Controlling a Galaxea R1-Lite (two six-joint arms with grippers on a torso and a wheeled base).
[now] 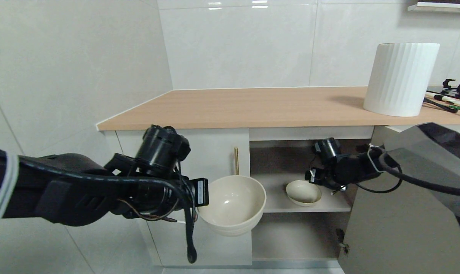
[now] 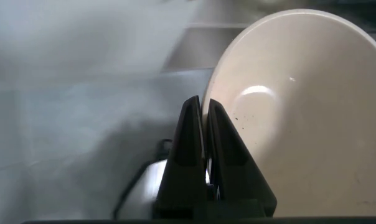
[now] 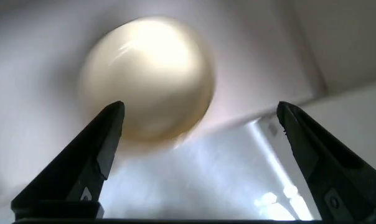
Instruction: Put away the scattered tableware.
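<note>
Left claw [image 2: 205, 102] clamped; right claw [image 3: 199, 109] apparently spread.

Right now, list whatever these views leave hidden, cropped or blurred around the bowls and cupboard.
- Left wrist view: large bowl, far rim cut off by the picture's edge.
- Right wrist view: small bowl blurred; its seat on the shelf unclear.
- Head view: right gripper, jaws hidden by its own wrist.
- Head view: tools on the counter, cropped at the edge.

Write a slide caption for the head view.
Left pincer grips large bowl; open right pincer near small bowl on shelf.
</note>
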